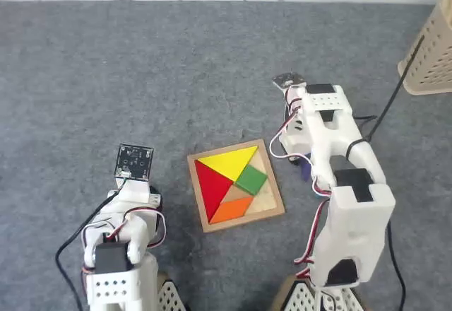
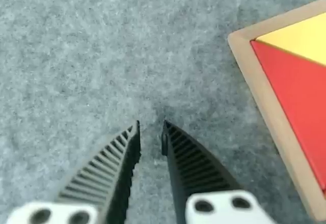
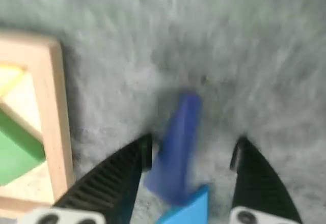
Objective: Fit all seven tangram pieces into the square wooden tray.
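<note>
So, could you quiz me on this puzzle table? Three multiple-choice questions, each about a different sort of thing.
1. Where is the blue piece?
A. On the grey carpet beside the wooden tray, between the right arm's fingers
B. Inside the tray
C. In a person's hand

2. What colour is the big triangle next to the yellow piece in the tray?
A. White
B. Red
C. Pink

3. How do the right arm's fingers stand?
A. Pressed shut together
B. Clamped tight on a coin
C. Spread apart, one on either side of the blue piece

Answers:
1 A: the right wrist view shows it on the carpet outside the tray's rim.
2 B: the red piece borders the yellow one in the high view.
3 C: a wide gap shows between them.
</note>
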